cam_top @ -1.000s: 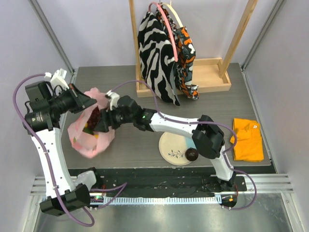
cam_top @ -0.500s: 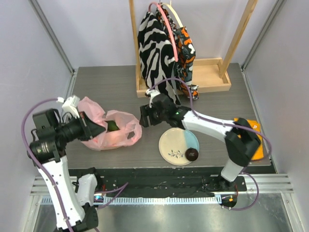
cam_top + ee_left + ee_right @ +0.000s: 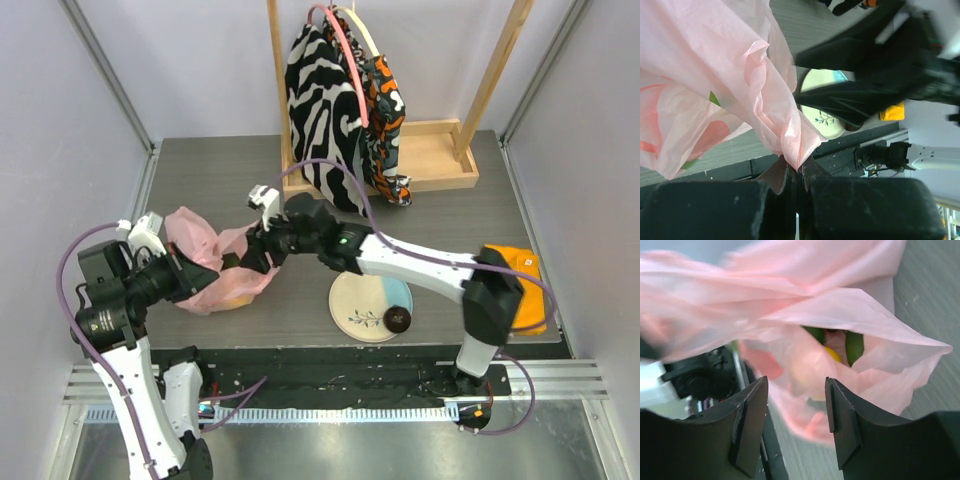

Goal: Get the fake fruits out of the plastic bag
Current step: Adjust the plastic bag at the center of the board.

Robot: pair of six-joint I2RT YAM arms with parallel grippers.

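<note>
Pink plastic bag lies on the left of the table, a fold clamped between the shut jaws of the left gripper; the right gripper hovers at its mouth, jaws apart and empty. This looks like the reach for a fruit. A green fruit and a yellow fruit show inside, so the right gripper should go deeper and close on fruit, not film.

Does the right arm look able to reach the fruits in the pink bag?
Probably yes: the open right gripper faces the mouth of the plastic bag, green and yellow fruits showing inside; the left gripper pinches it.
</note>
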